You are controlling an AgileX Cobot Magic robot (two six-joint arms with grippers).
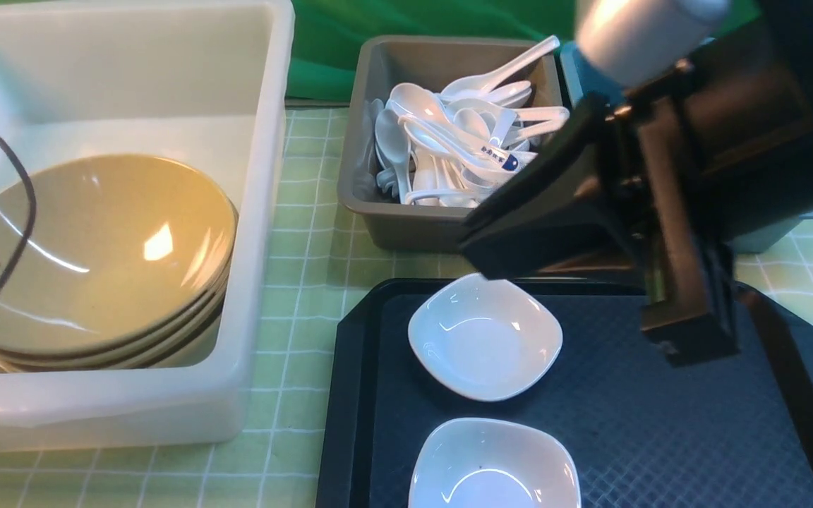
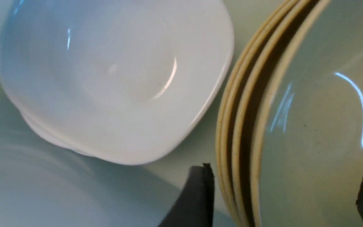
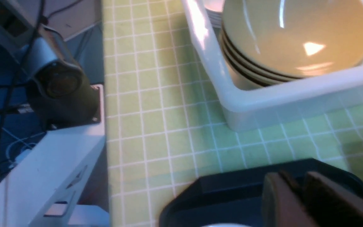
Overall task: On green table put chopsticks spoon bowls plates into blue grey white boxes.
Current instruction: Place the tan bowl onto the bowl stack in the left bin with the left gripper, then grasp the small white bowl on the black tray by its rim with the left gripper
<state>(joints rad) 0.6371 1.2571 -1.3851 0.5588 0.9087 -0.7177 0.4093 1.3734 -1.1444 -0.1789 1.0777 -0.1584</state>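
Note:
Stacked tan bowls [image 1: 96, 254] sit in the big white box [image 1: 265, 212] on the green table [image 1: 308, 268]. In the left wrist view my left gripper [image 2: 285, 195] is open, its fingers [image 2: 200, 195] standing either side of the bowls' [image 2: 310, 126] rim, with a white plate [image 2: 115, 78] lying beside the stack. Two more plates [image 1: 484, 337] [image 1: 492, 466] lie on the black tray. My right gripper [image 3: 295, 178] hangs part open and empty over the tray, by the far plate. The marked spoon [image 1: 495, 156] lies in the grey box [image 1: 378, 212]. The blue box [image 1: 773, 238] is mostly hidden behind my right arm. No chopsticks show.
The black tray [image 1: 660, 437] fills the near right. Several plain white spoons [image 1: 406, 141] pile up in the grey box. In the right wrist view the table edge [image 3: 104, 94] borders a mounted camera and cables [image 3: 58, 78], and the white box [image 3: 295, 94] stands close.

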